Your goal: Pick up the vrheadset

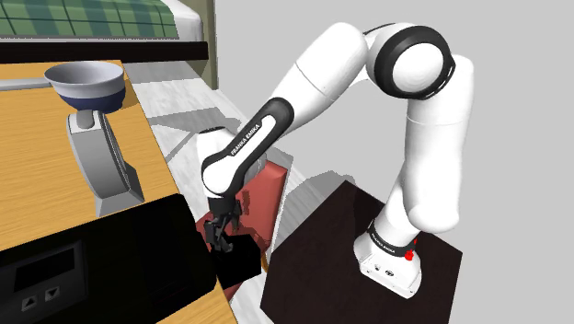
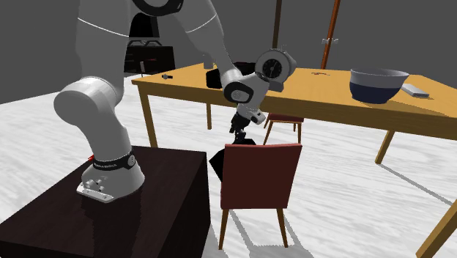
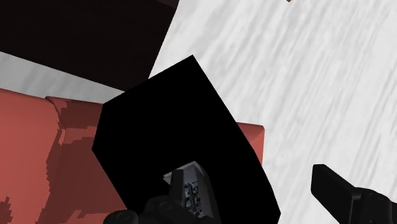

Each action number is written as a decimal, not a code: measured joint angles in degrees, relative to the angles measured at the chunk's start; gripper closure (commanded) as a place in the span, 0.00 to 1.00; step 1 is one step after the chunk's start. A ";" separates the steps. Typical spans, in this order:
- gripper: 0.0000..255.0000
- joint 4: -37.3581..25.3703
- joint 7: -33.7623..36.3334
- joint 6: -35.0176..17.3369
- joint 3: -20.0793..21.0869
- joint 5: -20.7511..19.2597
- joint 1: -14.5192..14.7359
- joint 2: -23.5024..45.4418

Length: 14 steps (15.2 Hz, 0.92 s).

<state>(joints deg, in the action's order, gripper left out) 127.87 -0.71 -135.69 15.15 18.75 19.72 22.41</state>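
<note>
Fingers point(image 3: 347, 194) spread apart, clamping nothing, hovering just above the black vrheadset point(image 3: 184, 127), which sits on the red chair point(image 3: 51, 140) seat beside the wooden surface point(image 1: 37, 166). It lies straight below but off-centre: one finger overlaps it, the other hangs clear of its edge. Probably shift across, then drop.
</note>
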 measured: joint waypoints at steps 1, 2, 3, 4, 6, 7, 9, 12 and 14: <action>0.00 -0.82 0.01 -0.11 0.11 -0.05 0.25 1.30; 0.00 -1.27 -0.04 -0.70 0.17 -0.07 0.48 2.49; 0.00 -1.38 -0.18 -1.40 0.20 -0.04 0.61 3.39; 0.00 -1.48 -0.34 -1.89 0.17 -0.05 0.66 4.04; 0.00 -2.09 -0.53 -2.96 0.04 -0.18 0.85 5.77; 0.00 -2.04 -0.62 -3.56 0.05 -0.14 0.94 6.32; 0.00 -2.16 -0.92 -4.73 -0.02 -0.14 1.05 7.66; 1.00 -2.50 -0.99 -5.02 -0.13 -0.21 1.07 8.19; 1.00 -2.51 -1.02 -5.07 -0.13 -0.22 1.06 8.19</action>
<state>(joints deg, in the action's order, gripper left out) 125.36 -1.73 -140.75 15.02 18.53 20.78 30.60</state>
